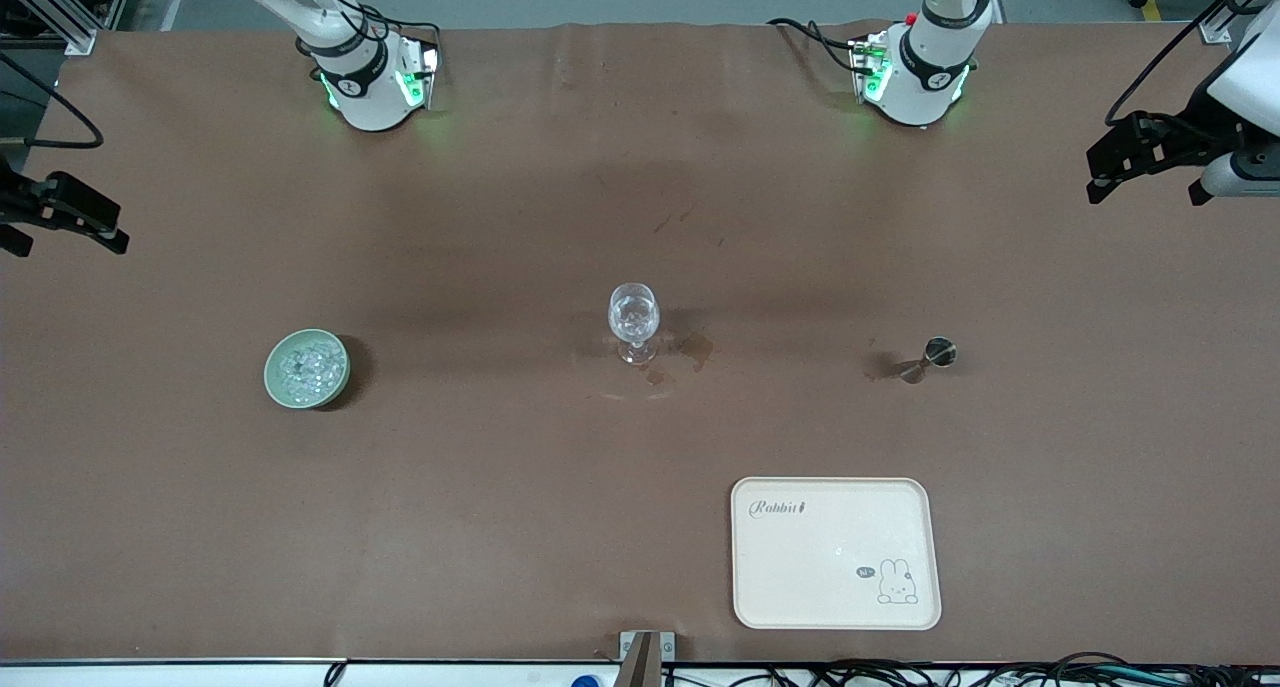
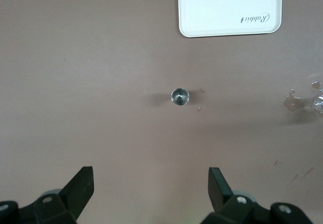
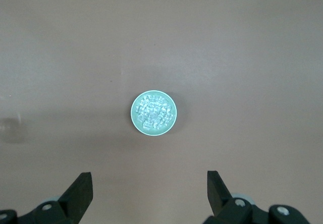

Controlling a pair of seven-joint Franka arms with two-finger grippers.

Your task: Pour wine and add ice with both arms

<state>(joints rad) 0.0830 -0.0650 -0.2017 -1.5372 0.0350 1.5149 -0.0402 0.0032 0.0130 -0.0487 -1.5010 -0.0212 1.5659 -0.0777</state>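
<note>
While both arms wait raised at the table's two ends, the scene reads from the front camera's edge upward. Nearest lies a cream rectangular tray (image 1: 836, 553), printed with "Rabbit" lettering and a small rabbit drawing, set flat on the brown matte table (image 1: 500, 487) toward the left arm's end; cables run along the table's near edge. Farther from the camera, three things stand in a rough row, well apart. The pale green bowl (image 1: 273, 369), toward the right arm's end, holds the ice (image 1: 307, 366), a heap of small clear chunks. At mid-table stands the clear stemmed glass (image 1: 634, 322), upright, with damp stains (image 1: 690, 352) on the surface beside its foot. Toward the left arm's end stands the metal jigger (image 1: 938, 352), upright; no coloured wine is discernible in it. Farther still, faint scuff marks cross the tabletop, and the two white arm bases with green lights stand at the table's edge before a grey floor. The left gripper (image 2: 151, 183) hangs over bare table at the left arm's end, fingers spread wide apart, holding nothing. The right gripper (image 3: 150, 186) hangs likewise at the right arm's end, fingers wide apart and holding nothing.
</note>
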